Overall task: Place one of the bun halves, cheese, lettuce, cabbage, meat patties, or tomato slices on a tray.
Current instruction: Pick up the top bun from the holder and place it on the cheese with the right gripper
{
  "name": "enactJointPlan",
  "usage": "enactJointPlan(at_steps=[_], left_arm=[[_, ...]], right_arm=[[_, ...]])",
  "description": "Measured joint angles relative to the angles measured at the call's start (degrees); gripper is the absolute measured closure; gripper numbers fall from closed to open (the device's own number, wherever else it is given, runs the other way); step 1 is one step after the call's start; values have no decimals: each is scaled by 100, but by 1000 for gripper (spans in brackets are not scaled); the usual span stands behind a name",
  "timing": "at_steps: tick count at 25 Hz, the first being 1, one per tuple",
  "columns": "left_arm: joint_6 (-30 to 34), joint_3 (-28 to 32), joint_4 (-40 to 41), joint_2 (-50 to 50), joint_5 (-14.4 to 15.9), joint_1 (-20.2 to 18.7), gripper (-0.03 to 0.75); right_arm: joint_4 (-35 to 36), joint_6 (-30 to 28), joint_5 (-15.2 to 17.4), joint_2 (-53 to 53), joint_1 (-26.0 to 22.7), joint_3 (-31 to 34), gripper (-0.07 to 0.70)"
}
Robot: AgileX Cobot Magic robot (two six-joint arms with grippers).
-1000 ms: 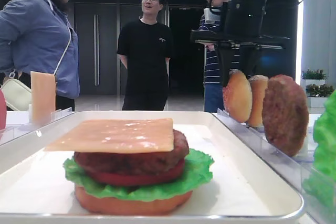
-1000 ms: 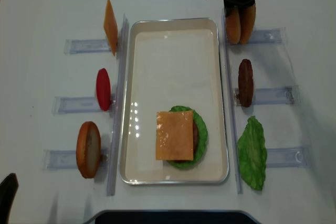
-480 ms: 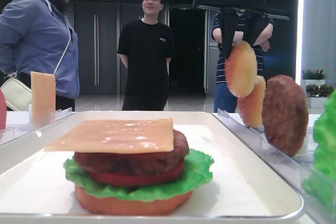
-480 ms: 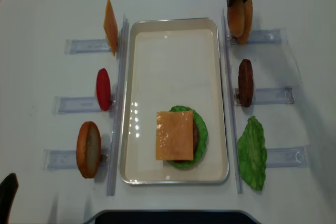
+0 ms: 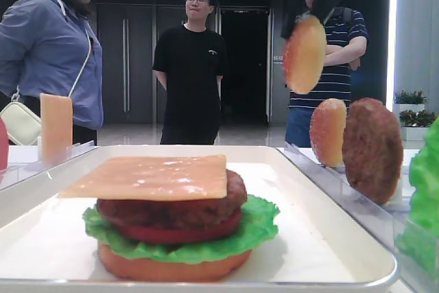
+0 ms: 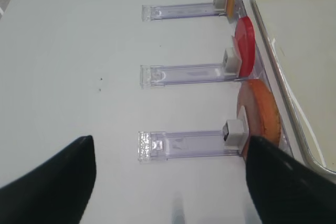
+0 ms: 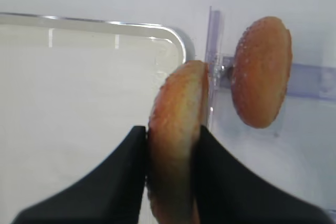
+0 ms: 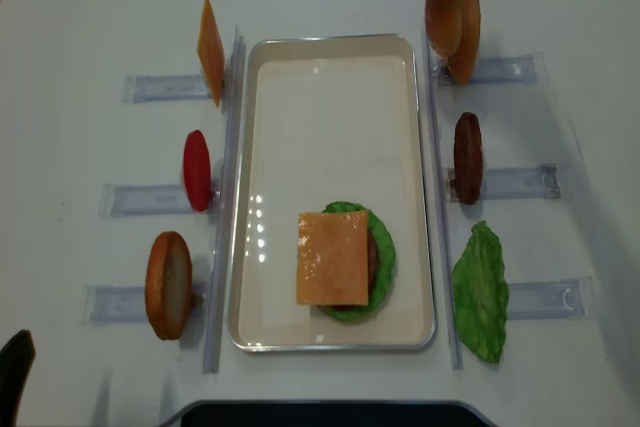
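My right gripper [image 7: 172, 140] is shut on a sesame bun half [image 7: 176, 129], held on edge in the air over the tray's far right corner. In the top view this held bun half [image 8: 443, 17] hangs beside a second bun half [image 8: 464, 37] that stands in its clear holder. The white tray [image 8: 330, 97] carries a stack topped by a cheese slice [image 8: 333, 257] over patty, tomato, lettuce and bun. My left gripper [image 6: 168, 182] is open over bare table, left of another bun half [image 6: 260, 114].
On the right of the tray stand a meat patty [image 8: 467, 157] and a lettuce leaf [image 8: 480, 292]. On its left are an upright cheese slice [image 8: 210, 50], a tomato slice [image 8: 197, 169] and clear slotted holders [image 6: 184, 142]. People [image 5: 188, 66] stand behind the table.
The right gripper has risen with the bun half, lifting it out of its holder and away from the second bun half. The left gripper has not moved.
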Motion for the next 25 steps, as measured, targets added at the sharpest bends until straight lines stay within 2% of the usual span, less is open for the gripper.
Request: enactJointPlan(at_steps=[5, 9, 12, 18, 21, 25], left_arm=[[0, 0, 0, 0, 0, 0, 22], [0, 0, 0, 0, 0, 0, 22], [0, 0, 0, 0, 0, 0, 22], [0, 0, 0, 0, 0, 0, 22], [0, 0, 0, 0, 0, 0, 22], [0, 0, 0, 0, 0, 0, 22]], right_arm=[[-5, -1, -6, -504, 277, 217, 410], [42, -1, -1, -973, 407, 839, 410], [363, -30, -44, -1415, 416, 1372, 410], [894, -108, -602, -2216, 416, 2381, 410], [1598, -490, -980, -2506, 416, 2979, 412], [2829, -1212, -1659, -2943, 468, 3829, 412]])
